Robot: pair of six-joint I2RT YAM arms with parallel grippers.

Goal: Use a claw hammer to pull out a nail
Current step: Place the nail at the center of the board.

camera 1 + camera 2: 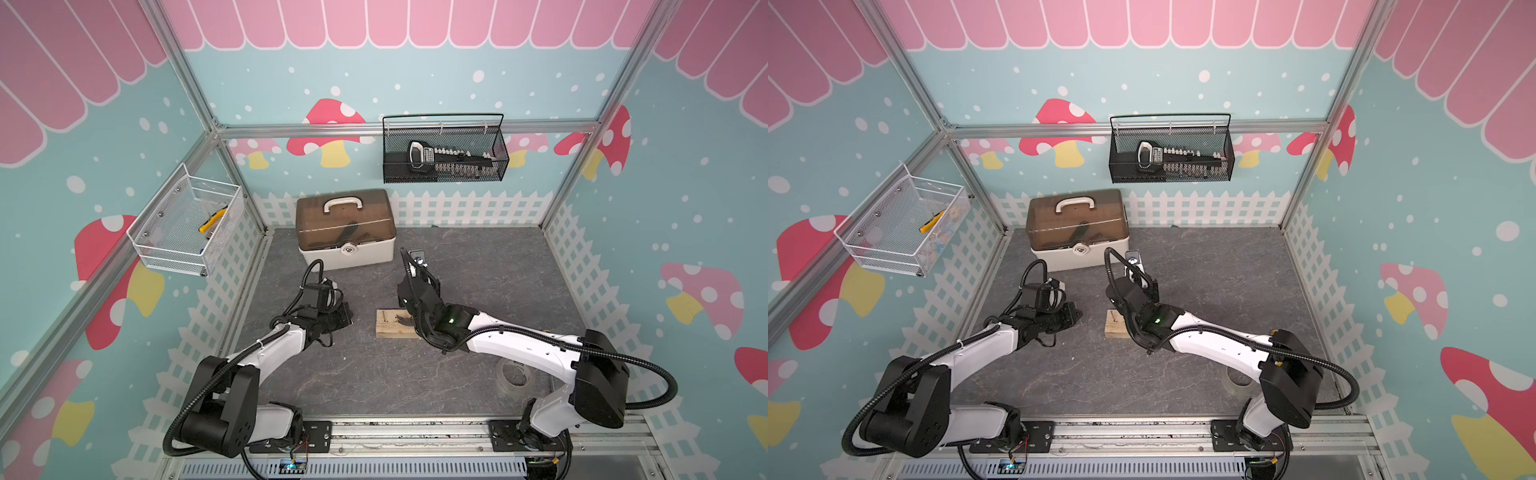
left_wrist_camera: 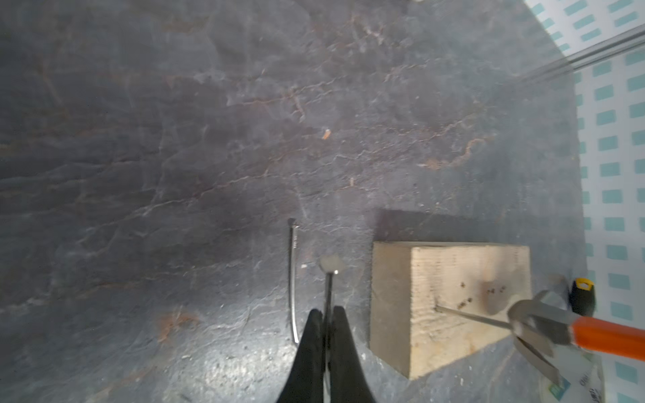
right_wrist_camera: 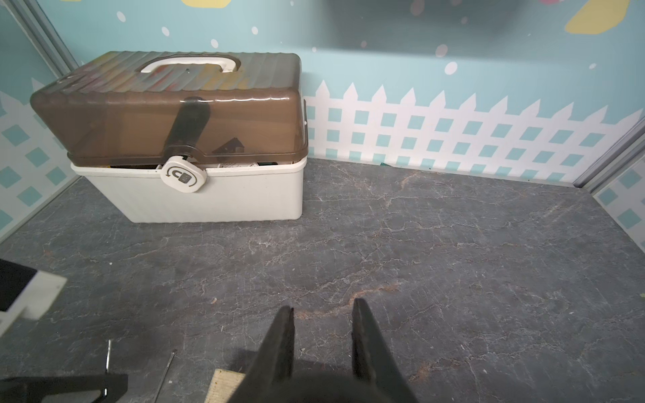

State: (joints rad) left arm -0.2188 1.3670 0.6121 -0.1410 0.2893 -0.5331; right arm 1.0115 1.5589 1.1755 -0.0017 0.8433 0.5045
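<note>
Left claw point(image 1: 345, 319) hovers low over the surface point(image 1: 374, 374) in both top views, near the wooden block point(image 1: 386, 330). The other arm leans over that block and hides the tool.

Seen from the left wrist, the left claw point(image 2: 326, 314) is pinched shut on a loose nail point(image 2: 328, 286), with a second nail point(image 2: 292, 279) lying beside it. The claw hammer point(image 2: 551, 326) has its fork just short of the driven nail point(image 2: 471, 316), which slants out of the block.

Seen from the right wrist, the right claw point(image 3: 323, 314) shows its tips narrowly apart, apparently gripping the hammer's shaft below view. Once the fork is round the nail, roll the head back over its curve, slowly; the unheld block may lift.
</note>
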